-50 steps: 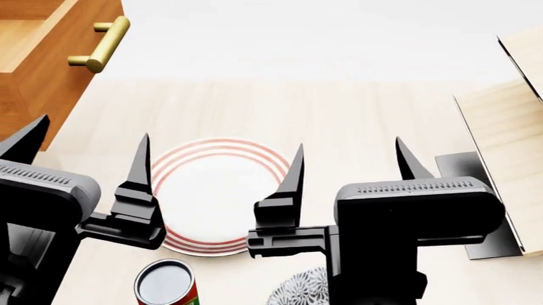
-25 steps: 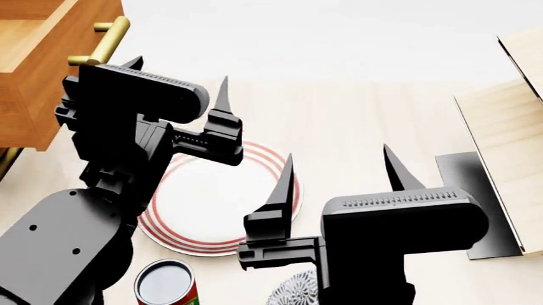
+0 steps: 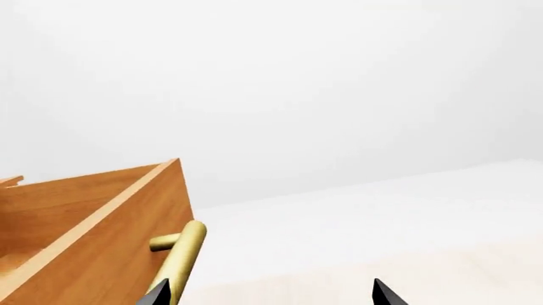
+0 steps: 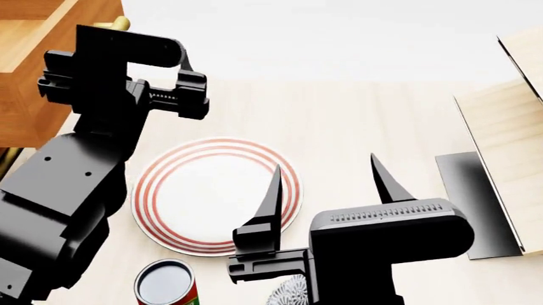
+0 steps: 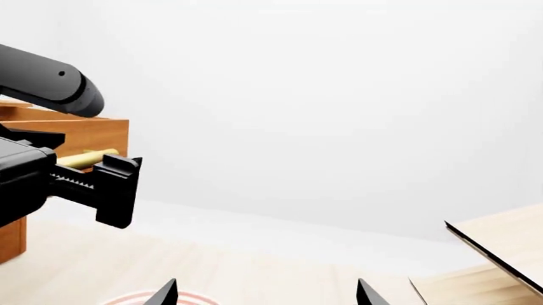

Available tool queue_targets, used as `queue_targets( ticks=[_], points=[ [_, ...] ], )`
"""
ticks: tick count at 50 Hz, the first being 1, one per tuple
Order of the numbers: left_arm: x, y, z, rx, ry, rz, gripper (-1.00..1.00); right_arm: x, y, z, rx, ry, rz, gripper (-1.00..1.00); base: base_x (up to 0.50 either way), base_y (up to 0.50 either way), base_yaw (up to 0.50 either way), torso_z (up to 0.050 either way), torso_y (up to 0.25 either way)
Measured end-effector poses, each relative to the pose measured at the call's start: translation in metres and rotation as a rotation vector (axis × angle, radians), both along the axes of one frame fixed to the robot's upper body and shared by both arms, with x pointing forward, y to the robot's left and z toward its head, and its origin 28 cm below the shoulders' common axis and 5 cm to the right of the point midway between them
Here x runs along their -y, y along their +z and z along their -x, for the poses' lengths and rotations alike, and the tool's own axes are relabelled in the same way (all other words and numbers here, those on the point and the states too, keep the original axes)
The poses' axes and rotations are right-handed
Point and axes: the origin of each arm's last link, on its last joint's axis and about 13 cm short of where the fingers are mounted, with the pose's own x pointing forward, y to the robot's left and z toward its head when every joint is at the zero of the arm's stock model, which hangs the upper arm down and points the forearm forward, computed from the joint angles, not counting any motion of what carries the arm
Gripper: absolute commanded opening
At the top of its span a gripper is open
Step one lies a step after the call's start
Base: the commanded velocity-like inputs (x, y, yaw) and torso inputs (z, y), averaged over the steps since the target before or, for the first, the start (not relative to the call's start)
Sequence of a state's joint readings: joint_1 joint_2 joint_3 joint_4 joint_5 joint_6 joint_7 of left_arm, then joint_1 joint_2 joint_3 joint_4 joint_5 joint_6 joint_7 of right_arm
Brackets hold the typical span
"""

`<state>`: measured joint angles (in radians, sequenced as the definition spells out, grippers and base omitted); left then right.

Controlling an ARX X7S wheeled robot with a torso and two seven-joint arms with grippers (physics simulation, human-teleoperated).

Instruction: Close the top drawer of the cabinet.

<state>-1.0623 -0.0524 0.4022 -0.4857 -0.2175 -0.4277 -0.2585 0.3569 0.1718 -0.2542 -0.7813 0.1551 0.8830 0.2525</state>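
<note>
A: How are the fingers set on the left black gripper?

B: Spread wide with nothing between them; in the left wrist view only two dark fingertips show, well apart, one just beside the brass bar handle; whether it touches the brass I cannot tell

A: And the right black gripper?

B: Also parted, its two pointed fingers upright and holding nothing; from the head camera it hangs over the near edge of the round white plate with red rings

A: What pose are the arms in?

B: The left arm is raised and stretched forward to the orange-brown wooden cabinet at the left, its gripper body in front of the drawer front; the right arm sits low and near, pointing forward over the pale wooden tabletop

A: How does the drawer look?

B: The top drawer of orange-brown wood stands pulled out from the cabinet, its open box and inner walls showing; the handle runs along its front face, mostly hidden behind the left gripper in the head view; near the bottom edge stands a red can with a grey lid
</note>
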Motion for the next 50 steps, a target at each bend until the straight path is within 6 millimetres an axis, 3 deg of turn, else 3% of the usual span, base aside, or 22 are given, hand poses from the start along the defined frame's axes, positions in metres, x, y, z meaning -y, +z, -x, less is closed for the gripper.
queue_targets(
  ticks=[5,12,20,32,50],
  points=[
    [-0.017,0.001,-0.008,-0.011,0.071,0.031,1.00,0.000,-0.002,-0.001,-0.003,-0.001,0.000,1.00,0.00,0.00,0.00,0.000,0.000],
    [-0.082,0.004,-0.014,-0.028,0.293,0.077,1.00,-0.003,-0.006,-0.005,-0.015,0.001,0.005,1.00,0.00,0.00,0.00,0.000,0.000],
    [-0.123,0.006,-0.011,-0.034,0.431,0.103,1.00,-0.004,-0.008,-0.008,-0.023,0.005,0.009,1.00,0.00,0.00,0.00,0.000,0.000],
    [-0.148,0.007,-0.007,-0.035,0.513,0.122,1.00,-0.006,-0.012,-0.010,-0.031,0.009,0.012,1.00,0.00,0.00,0.00,0.000,0.000],
    [-0.158,0.007,-0.006,-0.036,0.551,0.124,1.00,-0.007,-0.016,-0.011,-0.040,0.013,0.013,1.00,0.00,0.00,0.00,0.000,0.001]
  ],
)
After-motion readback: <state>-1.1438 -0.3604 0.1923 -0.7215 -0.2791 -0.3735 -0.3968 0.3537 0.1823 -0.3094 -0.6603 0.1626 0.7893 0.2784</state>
